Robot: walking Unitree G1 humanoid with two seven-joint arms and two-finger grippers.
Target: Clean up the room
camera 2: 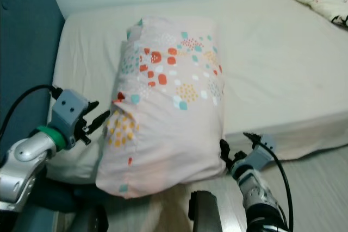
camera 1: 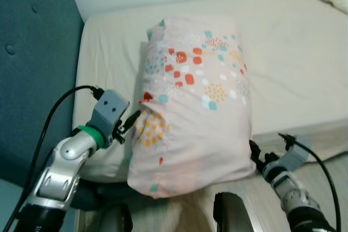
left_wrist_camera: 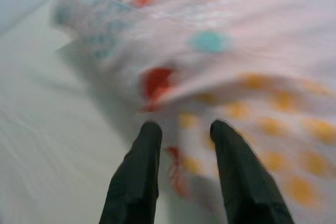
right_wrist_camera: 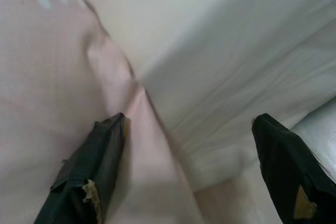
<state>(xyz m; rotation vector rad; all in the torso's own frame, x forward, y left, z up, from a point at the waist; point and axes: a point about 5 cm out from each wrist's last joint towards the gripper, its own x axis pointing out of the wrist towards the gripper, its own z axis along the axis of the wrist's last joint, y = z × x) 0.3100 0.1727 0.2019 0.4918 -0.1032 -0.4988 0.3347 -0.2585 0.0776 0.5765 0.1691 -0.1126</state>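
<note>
Grippers (camera 1: 132,119) (camera 1: 254,150) flanking patterned pillow (camera 1: 190,107); cream mattress (camera 1: 293,52); teal headboard (camera 1: 32,52).

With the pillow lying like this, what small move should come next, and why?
Probably push the pillow further onto the bed: its near end overhangs the mattress edge, and the left gripper and the open right gripper flank that end.

Parted pincer (left_wrist_camera: 181,129) at pillow (left_wrist_camera: 236,51)

Silver arms, black-fingered tools, cables
</note>
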